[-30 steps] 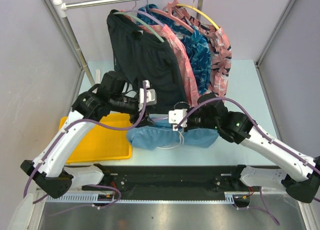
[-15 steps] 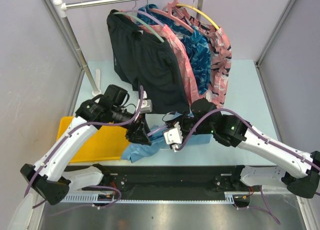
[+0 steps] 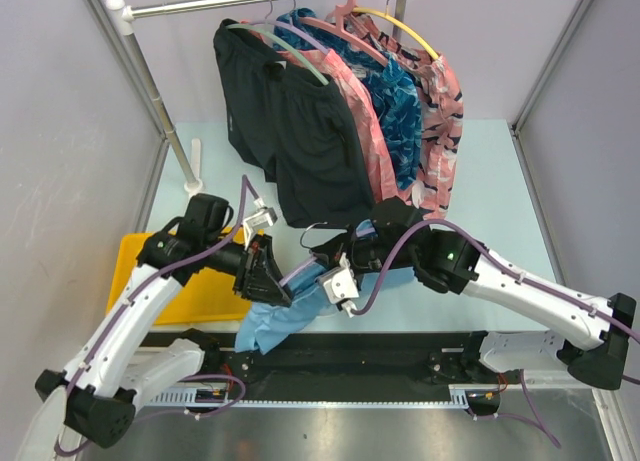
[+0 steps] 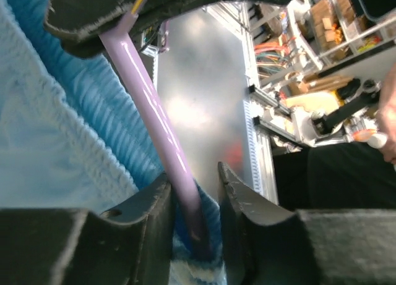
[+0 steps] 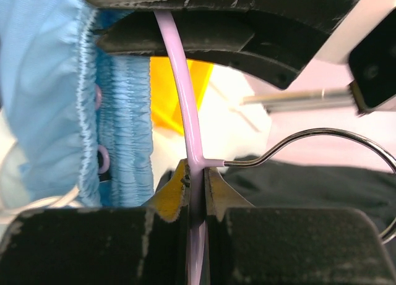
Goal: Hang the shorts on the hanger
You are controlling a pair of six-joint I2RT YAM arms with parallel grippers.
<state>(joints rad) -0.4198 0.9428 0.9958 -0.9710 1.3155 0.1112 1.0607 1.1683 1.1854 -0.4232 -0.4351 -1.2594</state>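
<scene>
Shorts and hanger are held at lower centre of the overhead frame.
The shorts are bunched along the hanger's arm; the arm and fabric are clamped by the left gripper, and the neck is pinched by the right gripper.

The left arm and right arm are white with black joints, each with a thin purple cable.
</scene>
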